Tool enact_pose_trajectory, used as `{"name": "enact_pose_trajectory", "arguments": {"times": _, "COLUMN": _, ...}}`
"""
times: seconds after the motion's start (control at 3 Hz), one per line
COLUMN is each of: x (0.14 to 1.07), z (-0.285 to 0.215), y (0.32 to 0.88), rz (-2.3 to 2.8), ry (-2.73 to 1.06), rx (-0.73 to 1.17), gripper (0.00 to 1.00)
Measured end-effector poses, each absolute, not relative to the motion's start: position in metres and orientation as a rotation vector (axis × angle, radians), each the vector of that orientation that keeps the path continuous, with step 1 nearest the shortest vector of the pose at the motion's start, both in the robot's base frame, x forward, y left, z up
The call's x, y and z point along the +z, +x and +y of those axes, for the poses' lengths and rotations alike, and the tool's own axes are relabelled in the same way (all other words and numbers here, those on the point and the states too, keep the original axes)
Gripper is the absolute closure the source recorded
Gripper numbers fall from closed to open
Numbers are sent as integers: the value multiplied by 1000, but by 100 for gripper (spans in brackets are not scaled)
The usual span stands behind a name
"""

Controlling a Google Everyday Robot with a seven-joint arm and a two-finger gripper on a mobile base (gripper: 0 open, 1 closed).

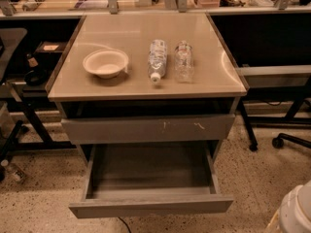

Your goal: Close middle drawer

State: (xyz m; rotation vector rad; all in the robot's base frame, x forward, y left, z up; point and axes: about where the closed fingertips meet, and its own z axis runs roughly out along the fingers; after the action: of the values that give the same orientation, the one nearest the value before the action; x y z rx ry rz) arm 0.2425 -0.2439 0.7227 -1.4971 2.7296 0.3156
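Note:
The middle drawer (150, 205) is pulled far out of the grey cabinet, low and towards me. Its plain grey front faces me, and its shallow grey box interior (150, 166) holds nothing I can see. Above it sits a grey drawer front with white scuff marks (146, 128), pushed in. My gripper (296, 212) shows only as a pale rounded shape at the bottom right corner, to the right of the open drawer and apart from it.
On the beige cabinet top (121, 33) stand a white bowl (105, 63), a clear bottle lying down (157, 59) and a second clear bottle (183, 61). A chair base with a caster (286, 140) is at the right. Black stand legs (29, 125) are at the left. The floor is speckled.

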Motion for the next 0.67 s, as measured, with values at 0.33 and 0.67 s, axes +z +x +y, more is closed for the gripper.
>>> {"name": "enact_pose_trajectory", "arguments": {"times": 0.33, "x": 676, "z": -232, "y": 234, "rz": 2759, "ry": -1440, "rx": 405, "gripper": 100}}
{"name": "enact_pose_trajectory", "arguments": {"times": 0.67, "x": 632, "z": -221, "y": 233, "rz": 2773, "ry": -1408, "rx": 451, "gripper": 100}}
